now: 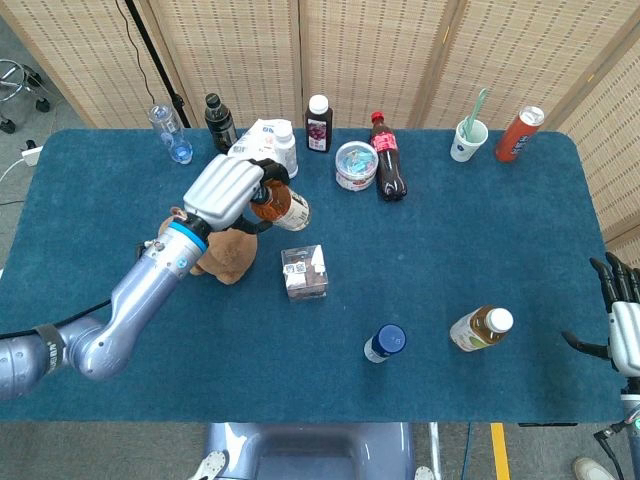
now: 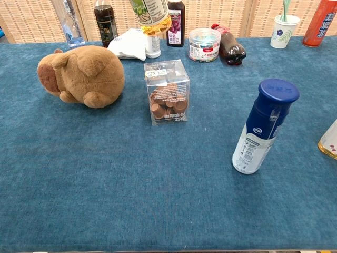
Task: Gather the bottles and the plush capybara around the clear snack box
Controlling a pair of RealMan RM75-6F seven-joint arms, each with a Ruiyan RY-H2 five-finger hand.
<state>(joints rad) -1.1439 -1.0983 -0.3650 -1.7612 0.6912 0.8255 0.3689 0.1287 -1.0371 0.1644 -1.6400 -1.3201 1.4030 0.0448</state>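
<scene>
My left hand (image 1: 228,190) grips an amber tea bottle (image 1: 280,205) in the air, above and behind the clear snack box (image 1: 304,272); the chest view shows only the bottle's lower end (image 2: 152,14) at the top edge. The plush capybara (image 2: 79,75) lies left of the snack box (image 2: 167,91), partly hidden by my left arm in the head view. A blue-capped bottle (image 1: 384,343) stands in front of the box to the right, and a white-capped tea bottle (image 1: 481,327) stands further right. My right hand (image 1: 621,324) is at the table's right edge, holding nothing, fingers apart.
Along the back edge stand a clear bottle (image 1: 169,133), a dark bottle (image 1: 219,122), a white bag (image 1: 251,155), a white bottle (image 1: 286,149), a juice bottle (image 1: 319,123), a round tub (image 1: 356,165), a cola bottle (image 1: 388,158), a paper cup (image 1: 467,138) and an orange can (image 1: 519,133).
</scene>
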